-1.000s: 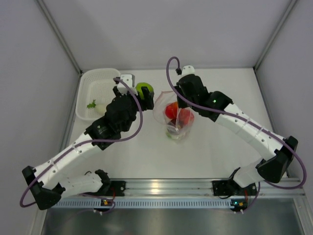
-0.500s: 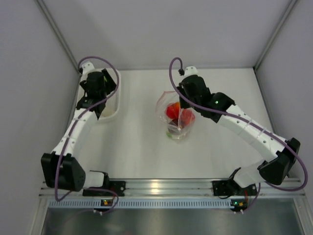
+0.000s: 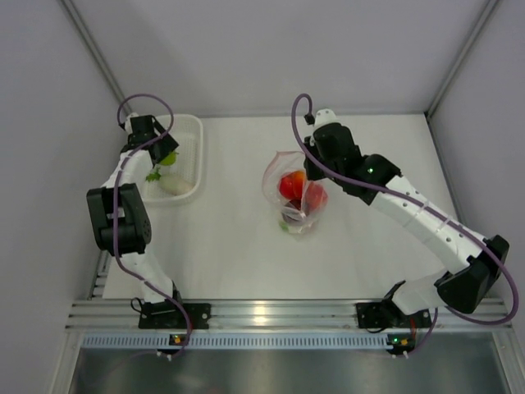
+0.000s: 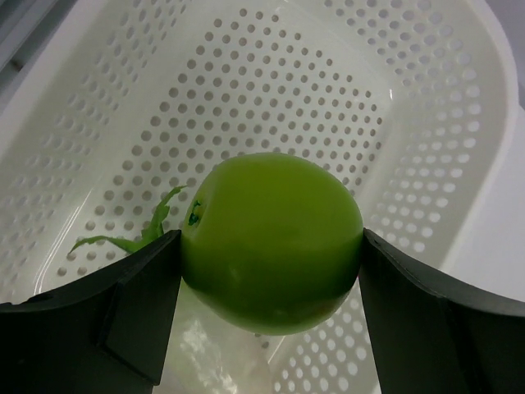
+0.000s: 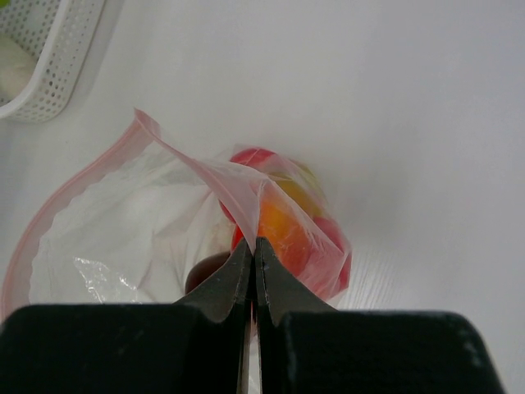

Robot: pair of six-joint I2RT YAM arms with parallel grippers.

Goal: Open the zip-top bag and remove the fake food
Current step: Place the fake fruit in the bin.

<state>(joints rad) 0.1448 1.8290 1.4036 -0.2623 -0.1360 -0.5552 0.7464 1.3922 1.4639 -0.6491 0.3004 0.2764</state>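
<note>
White tabletop [image 3: 230, 246] spreads out ahead of me between grey walls, and I reach over it with both arms. At the far left corner sits the white perforated basket [image 3: 194, 135]. My left gripper [image 4: 271, 279] hangs over it with its jaws spread wide and pressed against either side of a round green fruit [image 4: 271, 234], so that piece is clamped and held above the basket floor. Near the middle of the table stands the zip-top bag [image 3: 283, 176], well apart from the basket, its mouth gaping open and its pink zip strip [image 5: 49, 222] curling round the left side. My right gripper [image 5: 253, 254] is closed tight on a fold of the bag's top edge (the plastic peaks up where I pinch it). Most of the fake food [image 3: 299, 193] sits inside the bag: red and orange-red pieces, with something dark low down. In the basket lies the white radish [image 3: 176, 185], its green leaves [image 4: 123, 238] showing below my fruit.
</note>
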